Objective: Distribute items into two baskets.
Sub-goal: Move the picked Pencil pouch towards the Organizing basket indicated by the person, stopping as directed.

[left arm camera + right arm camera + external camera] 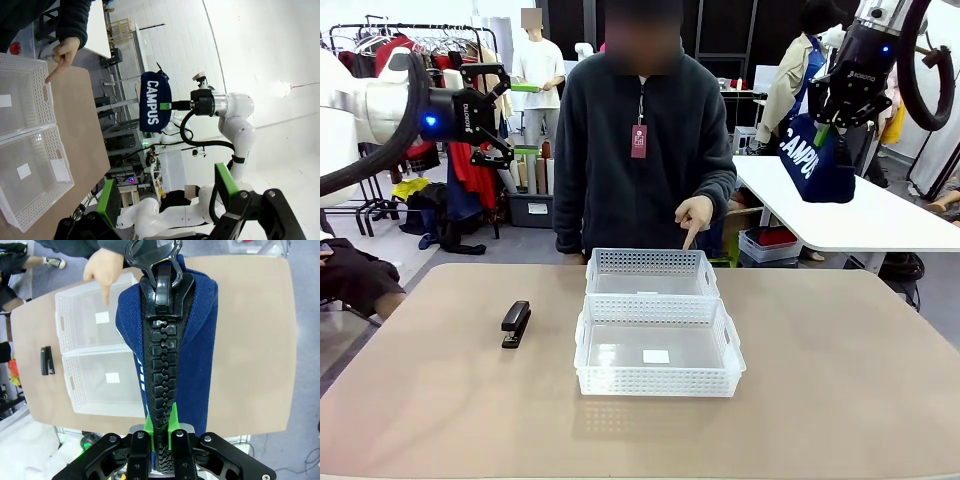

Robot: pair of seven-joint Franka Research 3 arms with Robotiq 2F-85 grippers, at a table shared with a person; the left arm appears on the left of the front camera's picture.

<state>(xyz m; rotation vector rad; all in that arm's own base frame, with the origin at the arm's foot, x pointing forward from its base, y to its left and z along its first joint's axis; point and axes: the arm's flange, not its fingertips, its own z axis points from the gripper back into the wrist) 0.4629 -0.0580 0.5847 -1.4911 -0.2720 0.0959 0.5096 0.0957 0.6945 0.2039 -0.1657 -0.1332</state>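
On the worktop (820,390), the near basket (655,383) with a white label sits at centre, the black stapler (515,323) lying apart at its nine o'clock and the second basket (650,261) touching it at twelve. A person's hand (694,214) points down at that far basket's one o'clock corner. Above, the left tool (515,118) hangs at ten o'clock, fingers spread and empty; the right tool (826,126) at two o'clock pinches the navy pouch (817,165) by its zip end, dangling in the air.

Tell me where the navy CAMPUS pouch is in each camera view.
Front view: pouch upper right, hanging from the right gripper.
Left wrist view: pouch centre, lettering sideways.
Right wrist view: pouch centre, zip facing camera.
Shared landmark: the person's pointing hand.
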